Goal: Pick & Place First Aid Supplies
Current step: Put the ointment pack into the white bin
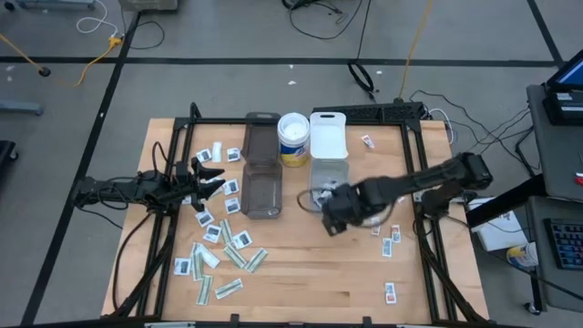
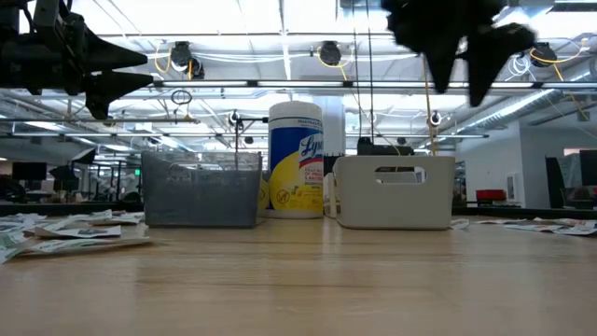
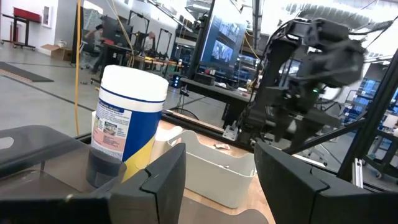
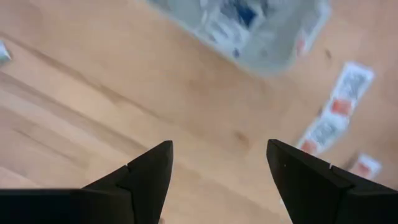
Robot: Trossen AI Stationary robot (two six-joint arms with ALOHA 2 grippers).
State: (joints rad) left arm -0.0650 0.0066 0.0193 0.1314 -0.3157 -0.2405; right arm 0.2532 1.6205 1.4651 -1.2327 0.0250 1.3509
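From above, the right gripper hovers just beside the near end of the clear bin, which holds a few packets; more packets lie scattered near the smoky bin, by the left gripper. A wipes canister stands behind. In the right wrist view, the fingers stand spread and empty over bare table. In the left wrist view, the fingers are parted, holding nothing.

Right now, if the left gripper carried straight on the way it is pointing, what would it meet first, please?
Probably the right arm, if anything: the open left gripper points level, above the smoky bin, with the wipes canister just behind it. Depth is hard to judge, but it should pass above the bin's rim.
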